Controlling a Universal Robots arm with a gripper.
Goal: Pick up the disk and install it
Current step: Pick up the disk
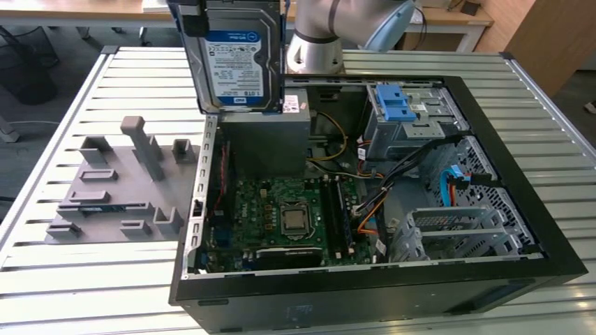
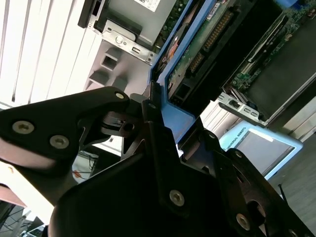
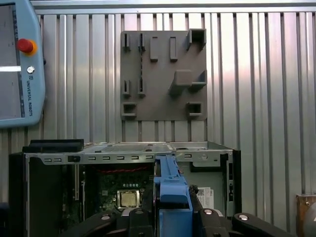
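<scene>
Above the slatted metal table [image 1: 139, 77], wooden desks [image 1: 93, 10] beyond, the gripper [image 3: 172, 217] tight on the disk [image 1: 237, 56].

Small print covers the white-and-blue label on the disk [image 1: 234, 63], and lettering (running sideways) marks the teach pendant [image 3: 22, 64].

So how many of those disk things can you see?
1. The disk is held upright in the gripper, over the corner of the open computer case toward the exterior view's left. More could be hidden inside the case's drive cages.
</scene>
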